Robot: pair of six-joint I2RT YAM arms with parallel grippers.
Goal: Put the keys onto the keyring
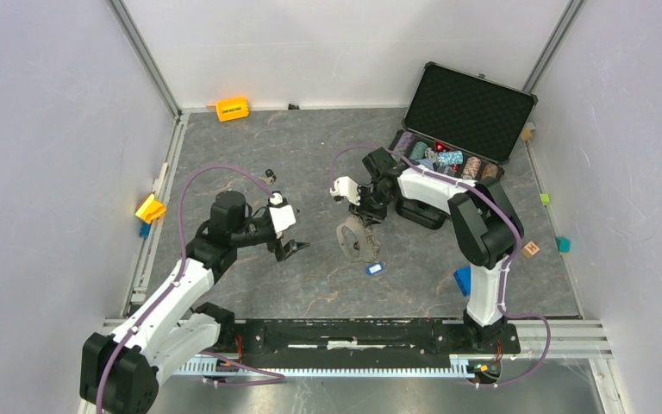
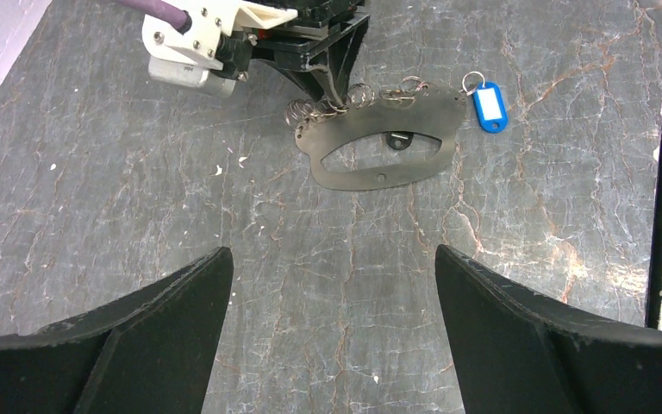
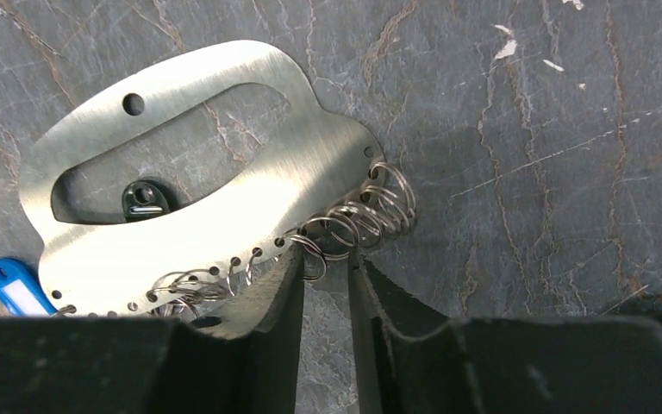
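Note:
The keyring (image 1: pixel 355 238) is a flat metal oval plate (image 3: pixel 224 216) lying on the grey table, with several split rings (image 3: pixel 371 211) along its perforated edge. A blue key (image 1: pixel 374 268) (image 2: pixel 488 105) (image 3: pixel 17 289) tag lies at one end of the plate. A black key (image 2: pixel 398 139) (image 3: pixel 145 199) shows through the plate's oval slot. My right gripper (image 3: pixel 326 259) (image 1: pixel 364 217) stands at the ringed edge, jaws narrowly apart, with one split ring between the tips. My left gripper (image 2: pixel 332 250) (image 1: pixel 291 250) is wide open over bare table, well short of the plate (image 2: pixel 431 112).
An open black case (image 1: pixel 470 108) with poker chips (image 1: pixel 448 159) stands at the back right, behind the right arm. An orange block (image 1: pixel 232 109) sits at the far wall, a yellow piece (image 1: pixel 150 208) at the left edge, a blue block (image 1: pixel 463 280) by the right base.

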